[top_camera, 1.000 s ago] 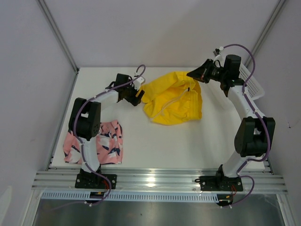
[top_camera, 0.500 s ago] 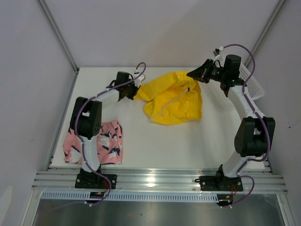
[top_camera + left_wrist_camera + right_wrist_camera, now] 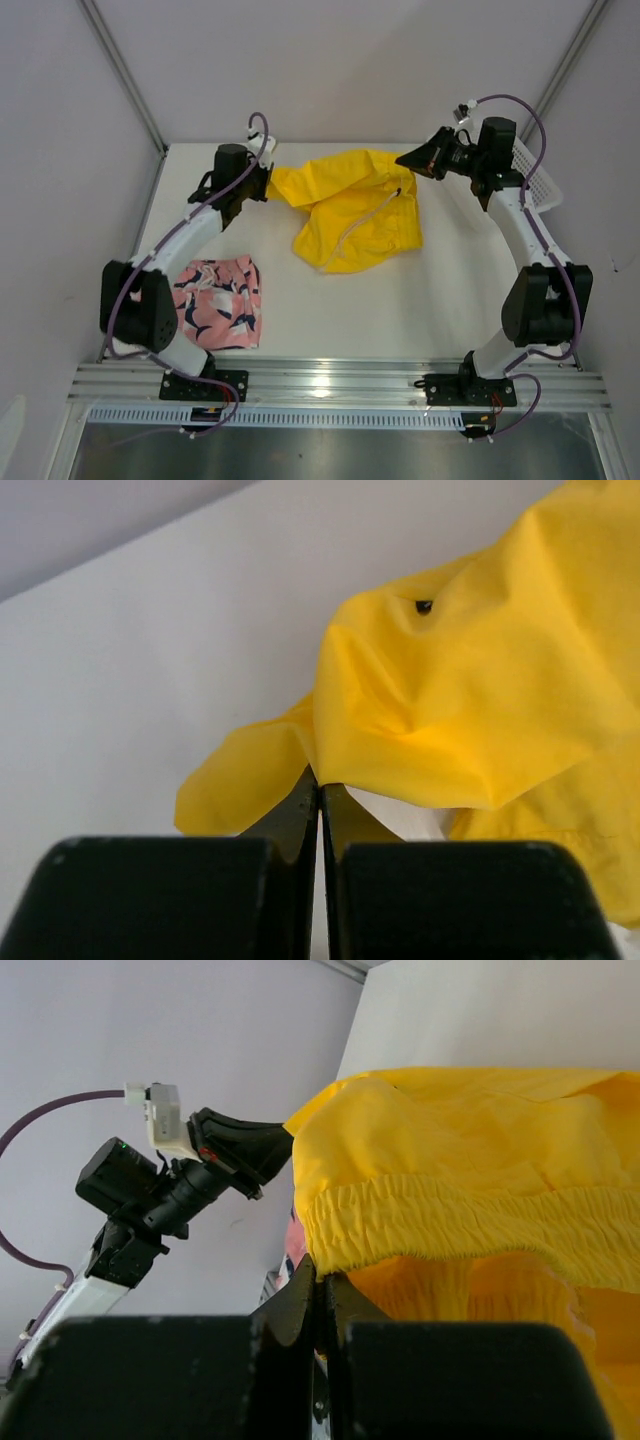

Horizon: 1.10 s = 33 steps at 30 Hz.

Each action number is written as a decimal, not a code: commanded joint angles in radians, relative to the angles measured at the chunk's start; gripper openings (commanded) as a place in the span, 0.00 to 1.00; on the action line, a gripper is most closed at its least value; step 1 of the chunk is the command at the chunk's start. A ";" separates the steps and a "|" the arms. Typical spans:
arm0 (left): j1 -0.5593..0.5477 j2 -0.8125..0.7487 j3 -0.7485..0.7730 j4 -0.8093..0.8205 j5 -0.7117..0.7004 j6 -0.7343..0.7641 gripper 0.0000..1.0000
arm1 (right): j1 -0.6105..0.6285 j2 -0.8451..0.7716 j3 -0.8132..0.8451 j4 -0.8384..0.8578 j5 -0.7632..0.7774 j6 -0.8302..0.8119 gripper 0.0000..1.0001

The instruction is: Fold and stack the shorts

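White table (image 3: 330,300), grey walls. My left gripper (image 3: 267,186) is pinched tight on the yellow shorts (image 3: 350,215) at their left corner, and my right gripper (image 3: 403,160) is clamped on the elastic waistband. Fabric spreads between them at the table's far side. Pink shorts (image 3: 220,305) lie near-left, well apart. Mesh basket (image 3: 535,180) is far right.

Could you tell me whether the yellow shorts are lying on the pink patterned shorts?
No, the yellow shorts sit toward the far middle of the table, apart from the pink shorts near the left front edge.
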 commanded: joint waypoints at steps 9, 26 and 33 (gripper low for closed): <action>-0.055 -0.669 -0.098 -0.126 -0.142 -0.304 0.00 | 0.029 -0.562 -0.103 -0.103 0.013 0.057 0.00; -0.063 -0.623 0.011 -0.140 -0.116 -0.270 0.00 | 0.025 -0.604 -0.126 -0.174 0.176 0.092 0.00; -0.031 -0.301 -0.072 0.025 -0.103 -0.264 0.00 | 0.002 -0.295 -0.227 0.074 0.202 0.131 0.00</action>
